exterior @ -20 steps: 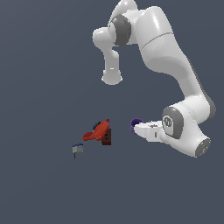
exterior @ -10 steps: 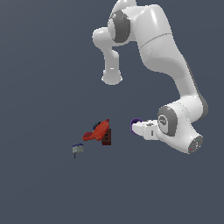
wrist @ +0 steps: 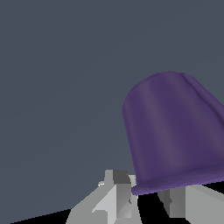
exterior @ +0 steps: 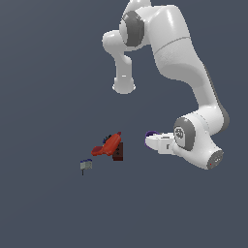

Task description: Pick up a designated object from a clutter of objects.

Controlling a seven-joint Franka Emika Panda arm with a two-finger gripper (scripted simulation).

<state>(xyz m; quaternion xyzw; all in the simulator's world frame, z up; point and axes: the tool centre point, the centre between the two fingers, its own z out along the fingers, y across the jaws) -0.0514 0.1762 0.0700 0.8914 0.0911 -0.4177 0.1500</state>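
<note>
**Purple cup grab: looks like it's nearly there**

Compared with a second ago, the arm's wrist end is sitting a bit further toward the exterior view's left, and the cup is showing less, just a sliver of purple peeking past the hand. Red tool, brown block and little box are all sitting where they were.

Right now the hand [exterior: 151, 140] is lying low and roughly sideways, pointing toward the clutter. The purple cup [exterior: 152, 134] is right at its tip, well apart from the other stuff. From the wrist view the cup [wrist: 175, 131] is filling a big chunk of the picture, rim end toward the bottom, and the fingers [wrist: 118, 194] are showing at the rim on either side. They're looking closed in around it, so I'm reading it as gripping the cup, though the actual contact is hidden by the rim.

The red drill-shaped tool [exterior: 108, 145] is leaning against the dark brown block [exterior: 117, 152], and the small grey box with a blue top [exterior: 86, 165] is sitting off by itself toward the exterior view's left.

My guess on progress: reaching and closing are done, and lifting is what's left. I can't tell from either view whether the cup is off the bench [exterior: 43, 208] yet.
</note>
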